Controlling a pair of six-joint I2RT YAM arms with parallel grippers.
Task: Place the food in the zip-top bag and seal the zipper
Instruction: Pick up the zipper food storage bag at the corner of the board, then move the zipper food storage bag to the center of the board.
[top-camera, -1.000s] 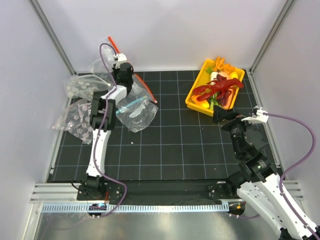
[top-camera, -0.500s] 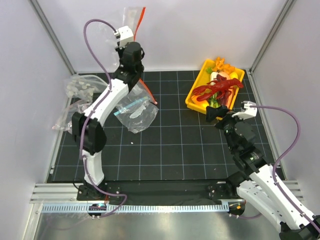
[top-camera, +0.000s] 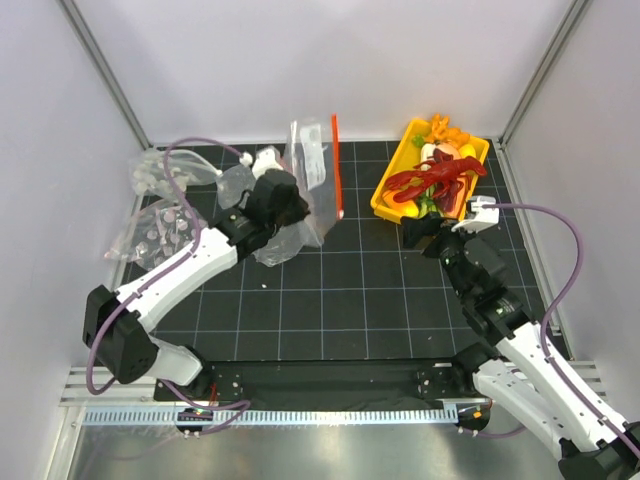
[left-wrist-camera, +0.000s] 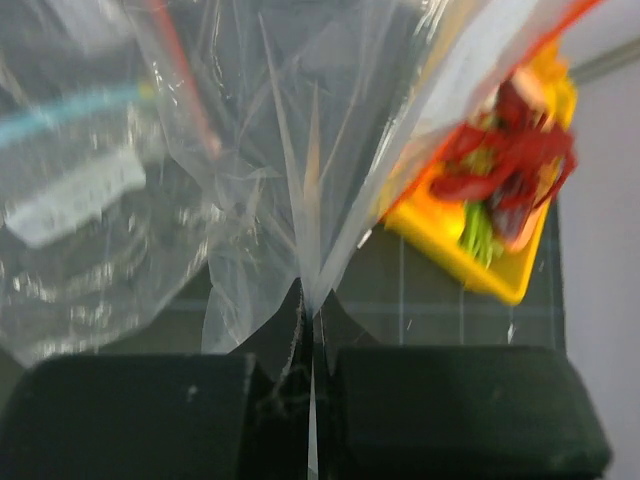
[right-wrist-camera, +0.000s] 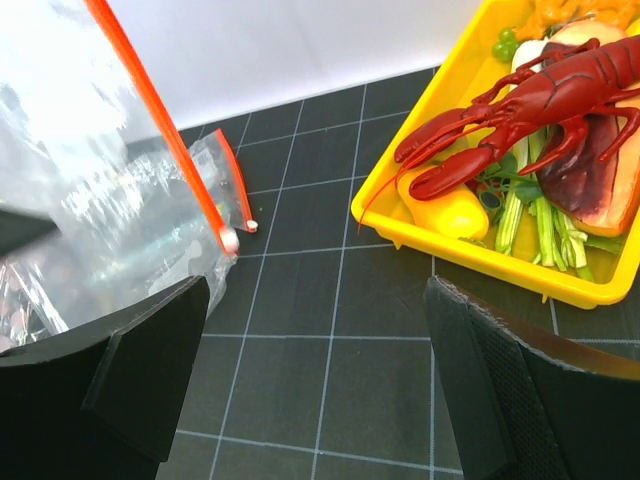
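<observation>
Left tool (left-wrist-camera: 310, 322) pinches the bag (top-camera: 308, 178) aloft; right tool (right-wrist-camera: 318, 385) hangs spread and empty by the tray (top-camera: 384, 206).
The step in hand looks like presenting the bag for loading: it is lifted off the bench (top-camera: 340, 290) at far left-centre, zipper (top-camera: 337, 166) upright on its right edge, while the lobster (right-wrist-camera: 535, 95) and fruit pieces (right-wrist-camera: 455, 210) lie in the tray at far right, none bagged. Next the mouth would need opening (whether it is parted now I cannot tell) and the right tool would reach for the lobster. Only the left wrist view shows that tool pressed together on the film; the right wrist view shows a second red-strip bag (right-wrist-camera: 232, 180) flat on the bench.
</observation>
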